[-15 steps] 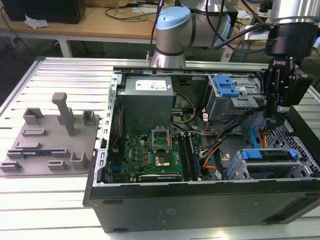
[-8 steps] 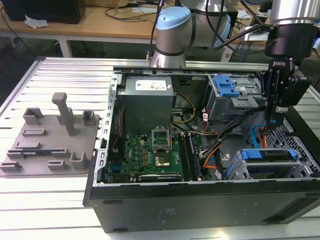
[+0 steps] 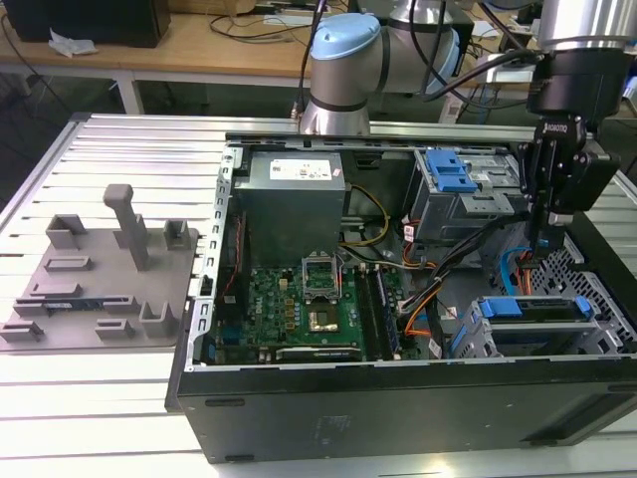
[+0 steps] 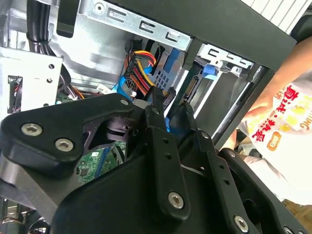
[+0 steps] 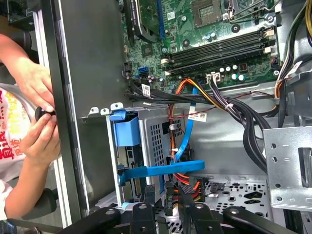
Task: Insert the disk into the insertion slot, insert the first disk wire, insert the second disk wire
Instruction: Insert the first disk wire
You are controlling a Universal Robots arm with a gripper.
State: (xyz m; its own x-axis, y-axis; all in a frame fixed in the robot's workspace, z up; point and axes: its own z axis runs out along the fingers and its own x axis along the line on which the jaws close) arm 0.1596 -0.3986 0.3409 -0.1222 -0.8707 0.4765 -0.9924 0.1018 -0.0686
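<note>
Slatted metal table (image 3: 119, 149) carries the open computer case (image 3: 398, 408), and the disk (image 3: 537, 307) already sits in its slot (image 3: 602, 337) at the exterior view's near right. Your gripper (image 3: 535, 254) hangs just above it, a black wire plug (image 5: 168, 197) at its fingers, though I cannot tell whether they hold it. If they do, keep the plug square to the disk's socket and press straight, gently.

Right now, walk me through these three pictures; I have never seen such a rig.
The exterior view shows a robot arm reaching into an open computer case on a slatted table; a grey fixture lies beside it. Both wrist views come from cameras riding on the arm, looking past its gripper into the case. The disk sits in its slot. The gripper hangs by coloured wires nearby. I cannot tell what it holds. A person's hands are outside the case.
</note>
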